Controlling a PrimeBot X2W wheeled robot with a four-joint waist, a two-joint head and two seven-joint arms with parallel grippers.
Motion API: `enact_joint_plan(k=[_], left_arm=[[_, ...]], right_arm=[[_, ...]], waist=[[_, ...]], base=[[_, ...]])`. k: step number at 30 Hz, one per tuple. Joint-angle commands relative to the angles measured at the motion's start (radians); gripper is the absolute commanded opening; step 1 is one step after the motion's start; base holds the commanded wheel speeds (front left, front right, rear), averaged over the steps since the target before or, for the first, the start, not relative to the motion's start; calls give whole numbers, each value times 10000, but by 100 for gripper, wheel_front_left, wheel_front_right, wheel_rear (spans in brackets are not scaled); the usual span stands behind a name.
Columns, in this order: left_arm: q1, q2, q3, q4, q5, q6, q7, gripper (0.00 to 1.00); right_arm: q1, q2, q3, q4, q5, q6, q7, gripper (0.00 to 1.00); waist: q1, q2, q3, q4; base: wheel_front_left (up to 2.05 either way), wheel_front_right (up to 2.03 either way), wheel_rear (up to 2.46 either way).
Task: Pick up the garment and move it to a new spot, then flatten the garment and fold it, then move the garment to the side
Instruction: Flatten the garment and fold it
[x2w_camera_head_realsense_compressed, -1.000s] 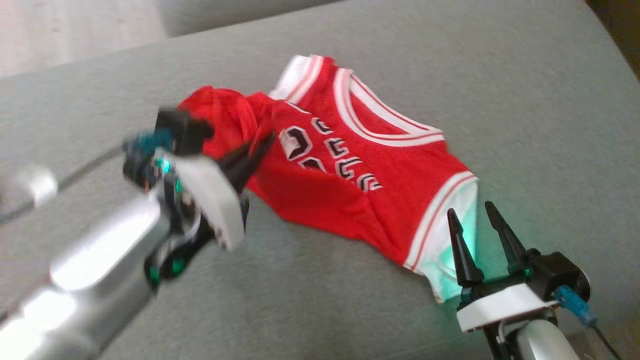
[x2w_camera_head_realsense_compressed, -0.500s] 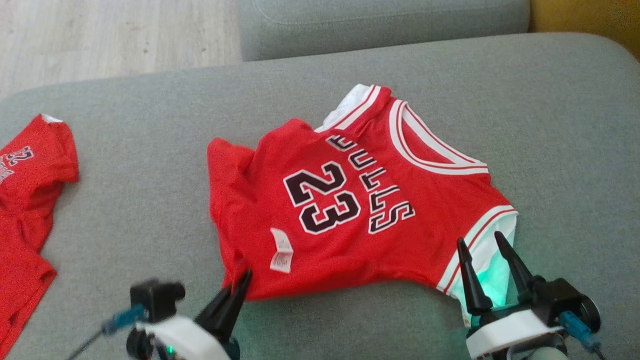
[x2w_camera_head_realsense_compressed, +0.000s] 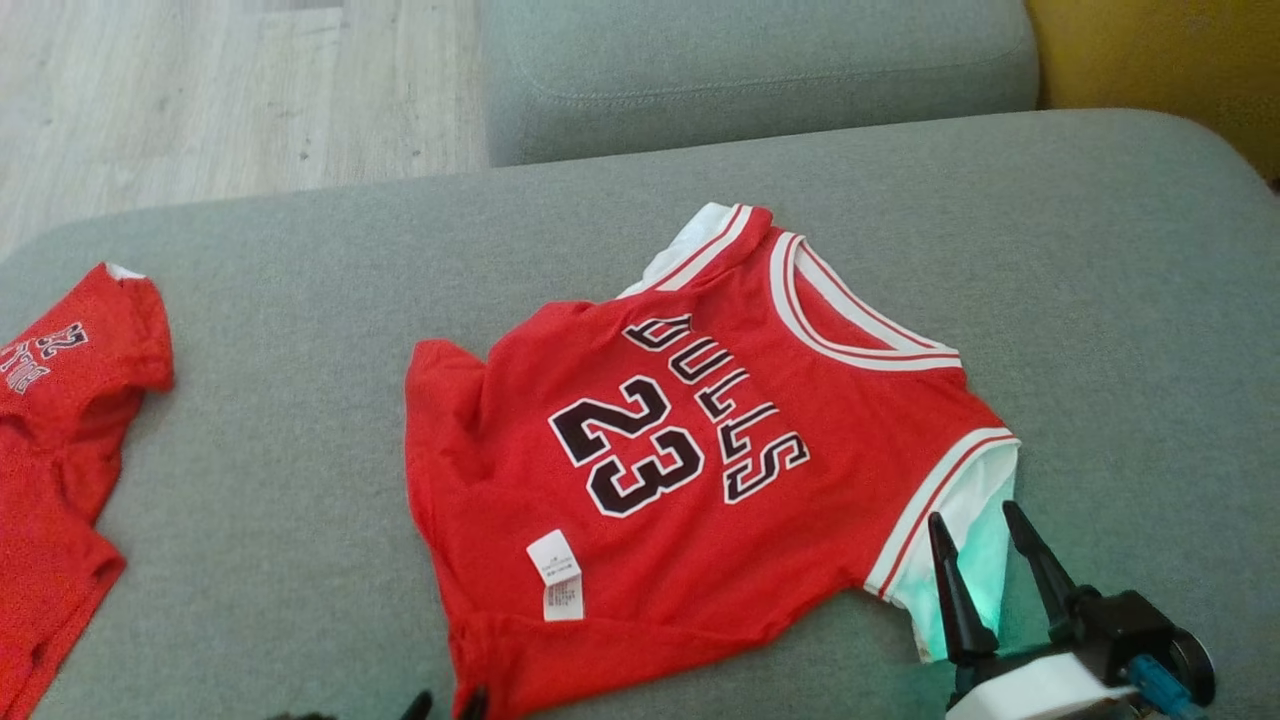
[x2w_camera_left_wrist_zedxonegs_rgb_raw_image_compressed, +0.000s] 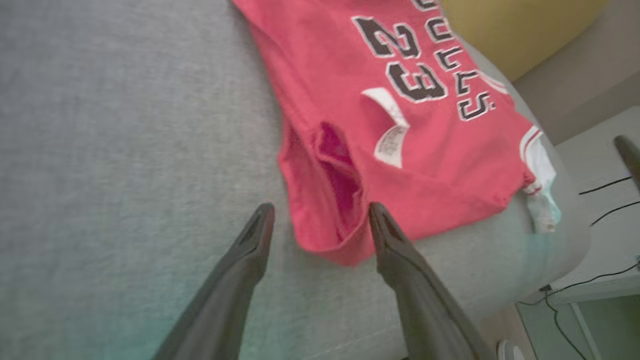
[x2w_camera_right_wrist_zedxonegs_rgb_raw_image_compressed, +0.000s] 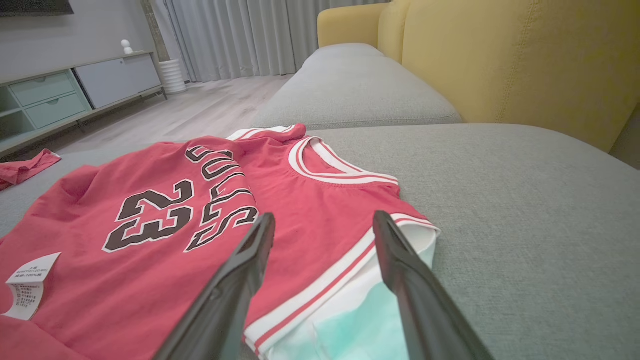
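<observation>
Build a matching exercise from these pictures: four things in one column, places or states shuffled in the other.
1. red number-23 jersey with white trim
2. white care label
3. second red printed garment
4. right gripper

A. open, by the jersey's white sleeve
B. far left of the grey sofa cushion
C. spread out mid-cushion
D. on the jersey, near its hem

Pairs: 1-C, 2-D, 3-B, 4-A

Head above, wrists low beside garment (x2w_camera_head_realsense_compressed: 830, 430)

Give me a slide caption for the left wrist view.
Open left gripper straddling the hem corner of a red Bulls 23 jersey on a grey cushion.
</observation>
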Motion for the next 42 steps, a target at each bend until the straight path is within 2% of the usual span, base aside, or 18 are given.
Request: enact_joint_plan(k=[1, 5, 10, 18, 28, 29, 30, 32, 33, 34, 35, 42], left_arm=[[-146, 262, 328, -59, 14, 56, -97, 100], [-96, 382, 604, -124, -33, 134, -151, 100], [-425, 193, 1010, -669, 224, 133, -238, 100], [-929, -199, 568, -602, 569, 474, 380, 100], [-1069, -164, 526, -422, 677, 749, 548, 100], [-1090, -164, 526, -419, 688, 747, 548, 96], [-1109, -166, 515, -424, 696, 718, 554, 84], [-1155, -164, 472, -444, 742, 633, 557, 41], [-1173, -175, 464, -460, 757, 602, 544, 32], [-1190, -182, 457, -481, 775, 574, 530, 3], [-1208, -173, 451, -520, 809, 553, 506, 0], [-847, 275, 451, -1476, 726, 356, 439, 0]], right_arm=[[-102, -92, 208, -291, -71, 67, -111, 100], [-71, -76, 178, -314, -41, 67, -111, 100], [-70, -58, 219, -320, -45, 67, -111, 100], [-236, -34, 417, -296, 52, 67, -111, 100], [-270, -26, 359, -293, 72, 67, -111, 100], [-282, -25, 354, -299, 82, 67, -111, 100], [-290, -25, 345, -309, 98, 67, -111, 100], [-292, -24, 330, -327, 117, 67, -111, 100], [-287, -24, 320, -331, 123, 67, -111, 100], [-278, -24, 311, -332, 129, 67, -111, 100], [-263, -24, 301, -330, 134, 67, -111, 100], [-113, -23, 237, -334, 169, 67, -111, 100]], waist=[[1, 0, -55, -46], [1, 0, -127, -70], [1, 0, -108, -72], [1, 0, 14, -434], [1, 0, 198, -554], [1, 0, 210, -548], [1, 0, 220, -540], [1, 0, 233, -513], [1, 0, 233, -487], [1, 0, 228, -459], [1, 0, 217, -423], [1, 0, 95, -97]], base=[[0, 0, 0], [0, 0, 0], [0, 0, 0], [0, 0, 0], [0, 0, 0], [0, 0, 0], [0, 0, 0], [0, 0, 0], [0, 0, 0], [0, 0, 0], [0, 0, 0], [0, 0, 0]])
